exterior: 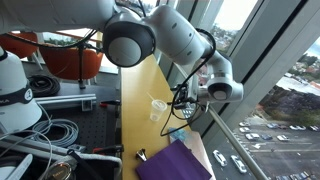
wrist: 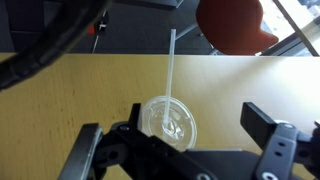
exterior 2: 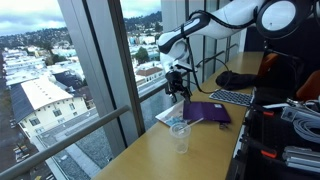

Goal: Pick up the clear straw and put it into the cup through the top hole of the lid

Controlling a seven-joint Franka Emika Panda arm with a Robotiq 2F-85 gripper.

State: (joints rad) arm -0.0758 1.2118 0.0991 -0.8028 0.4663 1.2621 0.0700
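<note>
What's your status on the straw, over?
Tool open, empty, up and to one side of the cup. Clear straw juts from the lid, leaning; looks inserted. Nothing between tool and cup.

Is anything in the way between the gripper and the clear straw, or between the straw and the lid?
Nothing visible does. The gripper hangs, jaws open, up and to one side of the clear straw, whose near end already lies at the lid.
</note>
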